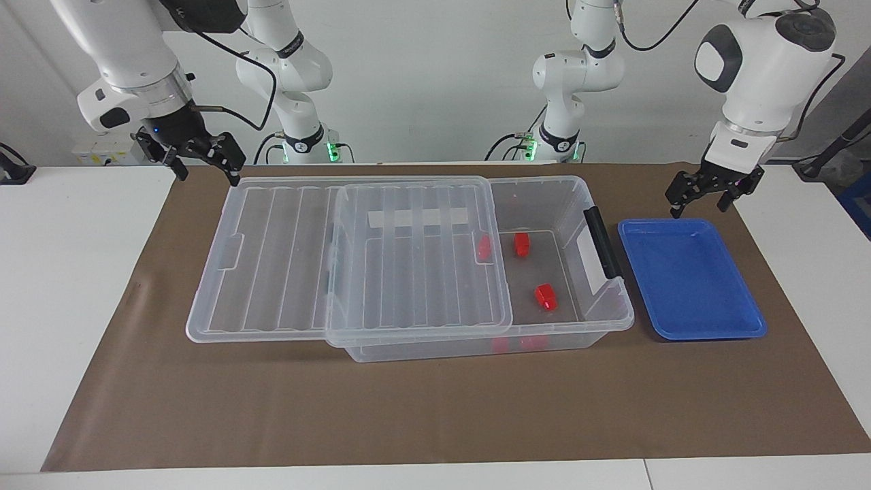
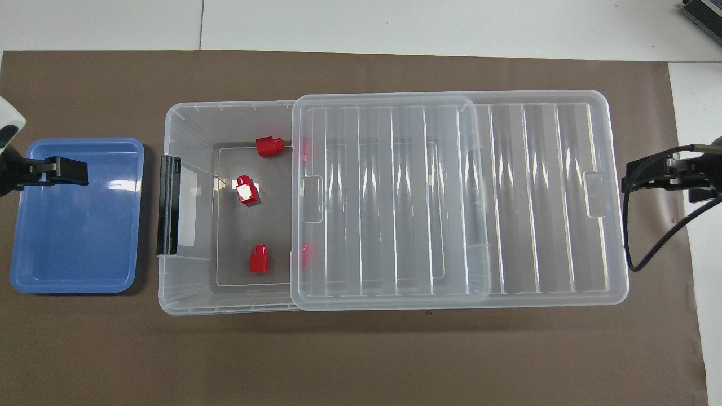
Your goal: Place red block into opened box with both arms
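The clear box [image 1: 616, 318] [image 2: 169, 293] lies lengthwise on the brown mat. Its ribbed lid [image 1: 306, 258] [image 2: 479, 192] is slid toward the right arm's end, leaving the end with the black handle [image 1: 602, 241] [image 2: 168, 206] uncovered. Three red blocks lie on the bare box floor [image 2: 269, 146] [image 2: 247, 189] [image 2: 259, 259]; two show plainly in the facing view [image 1: 521, 243] [image 1: 546, 297]. My left gripper [image 1: 708, 197] [image 2: 53, 171] hangs open and empty over the blue tray's edge. Open too, my right gripper [image 1: 207, 171] [image 2: 648, 175] waits by the lid's corner.
A shallow blue tray [image 1: 694, 286] [image 2: 73, 225] with nothing in it sits beside the box's handle end, toward the left arm's end of the table. White tabletop surrounds the brown mat [image 1: 408, 408].
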Controlling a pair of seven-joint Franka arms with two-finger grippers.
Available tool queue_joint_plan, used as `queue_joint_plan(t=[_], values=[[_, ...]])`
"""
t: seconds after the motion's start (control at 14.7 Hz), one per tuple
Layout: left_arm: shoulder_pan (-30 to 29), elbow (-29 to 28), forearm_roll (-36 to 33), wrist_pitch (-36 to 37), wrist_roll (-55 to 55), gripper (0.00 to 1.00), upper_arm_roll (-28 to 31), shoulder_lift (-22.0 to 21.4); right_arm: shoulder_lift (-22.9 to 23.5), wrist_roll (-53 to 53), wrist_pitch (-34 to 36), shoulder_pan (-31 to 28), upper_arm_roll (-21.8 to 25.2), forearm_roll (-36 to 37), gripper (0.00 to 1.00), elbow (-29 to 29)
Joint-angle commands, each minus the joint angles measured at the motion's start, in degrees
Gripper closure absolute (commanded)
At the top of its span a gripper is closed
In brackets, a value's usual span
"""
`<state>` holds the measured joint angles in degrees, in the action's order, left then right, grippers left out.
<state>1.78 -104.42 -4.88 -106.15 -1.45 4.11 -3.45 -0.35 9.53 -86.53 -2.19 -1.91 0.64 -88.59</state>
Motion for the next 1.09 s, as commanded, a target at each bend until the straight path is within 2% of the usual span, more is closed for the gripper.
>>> queue_joint_plan(t=[0.0, 0.07, 0.34, 0.75, 1.02], values=[[0.3, -1.0, 0.8, -0.6, -1.3, 0.00, -1.3, -0.4, -2.1, -0.7, -3.9, -2.5, -0.3, -1.2, 0.89, -4.6], [0.4, -0.7, 0.7, 0.0, -1.0, 0.00, -1.7, -0.4, -3.2, -0.7, -6.2, -3.3, -0.3, -1.2, 1.00, -6.8], [0.3, -0.8, 0.8, -0.1, -1.1, 0.00, -1.7, -0.4, -4.6, -0.7, -17.4, -6.6, -0.3, -1.2, 1.00, -14.5], [0.1, -1.1, 0.8, 0.7, -1.2, 0.00, -1.6, -0.9, -2.0, -2.0, -29.6, -9.8, -0.2, -1.2, 1.00, -21.6], [0.9, -1.0, 0.8, 1.1, -1.2, 0.00, -1.7, -0.8, 0.6, -1.4, -31.1, -10.4, -0.2, -1.2, 1.00, -22.1]])
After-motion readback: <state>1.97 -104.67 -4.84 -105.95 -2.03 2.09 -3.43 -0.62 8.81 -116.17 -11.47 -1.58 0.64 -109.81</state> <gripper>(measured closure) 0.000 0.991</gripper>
